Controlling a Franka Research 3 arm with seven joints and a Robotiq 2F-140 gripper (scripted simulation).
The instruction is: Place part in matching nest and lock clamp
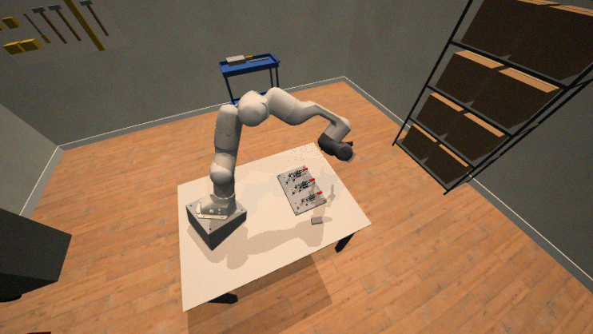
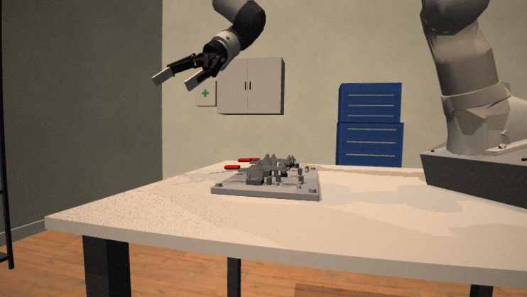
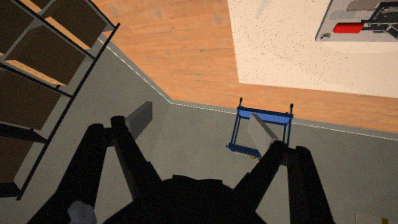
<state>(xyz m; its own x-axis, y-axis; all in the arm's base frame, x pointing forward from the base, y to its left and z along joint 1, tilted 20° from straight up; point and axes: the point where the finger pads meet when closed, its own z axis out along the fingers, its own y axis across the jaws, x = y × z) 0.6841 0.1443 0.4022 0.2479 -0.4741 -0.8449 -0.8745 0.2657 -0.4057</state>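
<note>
A grey fixture plate (image 1: 301, 191) lies on the white table, with three nests in a row, each with a red-handled toggle clamp (image 1: 304, 168). The small grey part (image 1: 316, 220) lies flat on the table just beyond the plate's near end. In the exterior view the plate (image 2: 265, 182) shows side-on with three red handles (image 2: 232, 166) lying about level; the part is hidden there. My gripper (image 2: 173, 79) is open and empty, high above the table past the plate's far end. In the wrist view the fingers frame the grey wall and a blue cart, with a corner of the plate (image 3: 357, 20) at top right.
My arm's base block (image 1: 216, 217) stands on the table's left side. A blue cart (image 1: 248, 66) stands by the far wall, and a tall shelf rack (image 1: 498, 91) stands at the right. A blue drawer cabinet (image 2: 369, 123) is behind the table.
</note>
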